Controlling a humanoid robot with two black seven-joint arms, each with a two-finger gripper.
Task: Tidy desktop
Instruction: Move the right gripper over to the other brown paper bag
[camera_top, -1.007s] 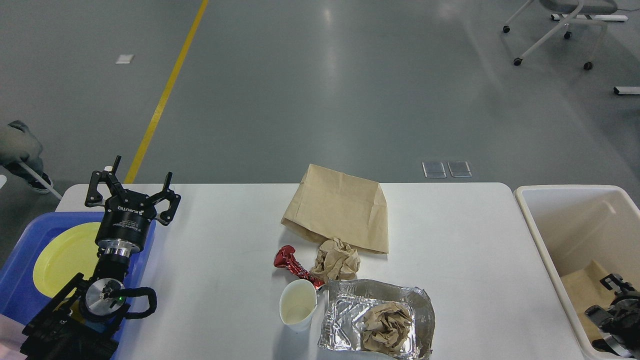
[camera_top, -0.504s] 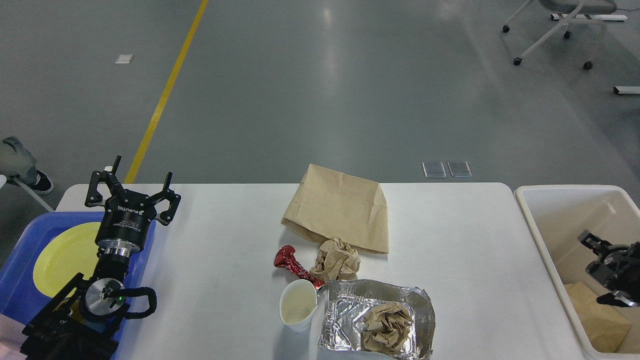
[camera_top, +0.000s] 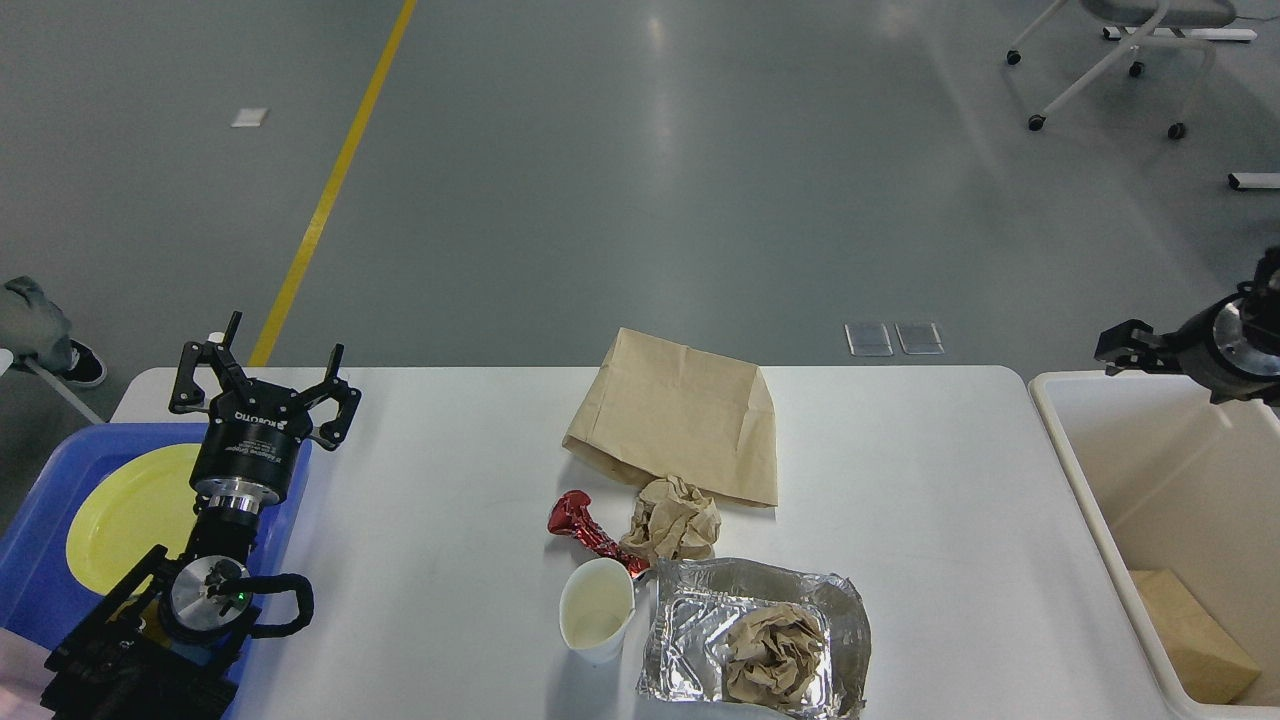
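Note:
The white desktop holds a flat brown paper bag, a crumpled paper ball, a red foil wrapper and a white paper cup. A foil tray at the front edge contains another crumpled paper wad. My left gripper stands open and empty over the desktop's far left corner. At the right edge, my right gripper hovers above the bin's far rim; its fingers cannot be told apart.
A cream bin stands to the right of the desktop with a brown paper piece lying in it. At the left, a blue tray carries a yellow plate. A wheeled chair base is far back on the floor.
My right gripper has risen out of the cream bin to above its far rim, and the brown paper piece now lies uncovered inside. The left arm has stayed still.

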